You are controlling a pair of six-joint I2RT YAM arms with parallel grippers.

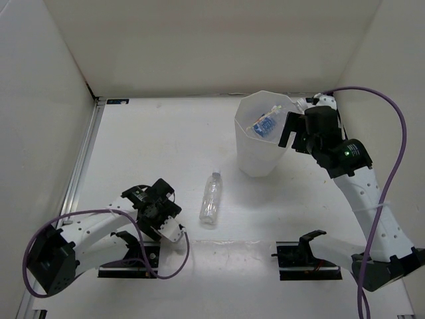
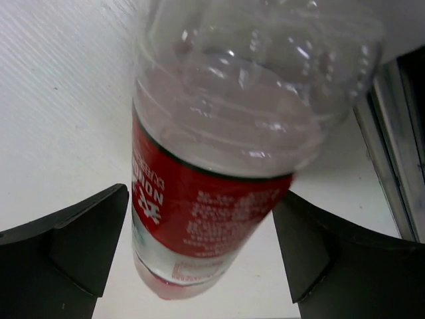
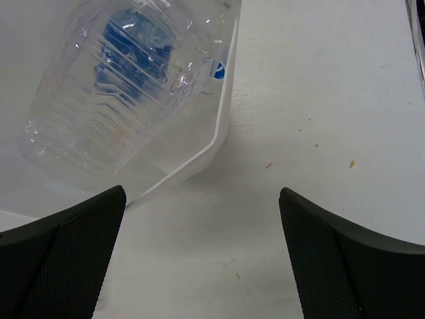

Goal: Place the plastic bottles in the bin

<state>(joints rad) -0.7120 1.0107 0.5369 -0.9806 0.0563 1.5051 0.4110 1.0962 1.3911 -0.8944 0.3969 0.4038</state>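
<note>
Nearest the overhead camera, the left gripper [image 1: 161, 207] hangs low over the white table [image 1: 146, 146] by its near edge, covering what lies under it. Just right of it a clear unlabelled plastic bottle [image 1: 211, 197] lies on its side with bare table all round. Farther back stands the tall white many-sided plastic bin [image 1: 260, 159], a clear bottle with a blue label [image 1: 265, 124] inside. The right gripper [image 1: 292, 130] is at the bin's right rim, fingers apart. White walls close the back and sides, and two black brackets [image 1: 307, 260] sit at the front edge.

From the left wrist, the black fingers [image 2: 73, 246] stand wide apart and straddle a clear plastic bottle with a red label. A sliver of table shows on its left; on its right I cannot tell whether the pad touches.

From the right wrist, the mesh-faced fingers [image 3: 358, 259] are spread over bare table, holding nothing. The bin's rim [image 3: 221, 136] and the blue-labelled bottle lie ahead and left of them
</note>
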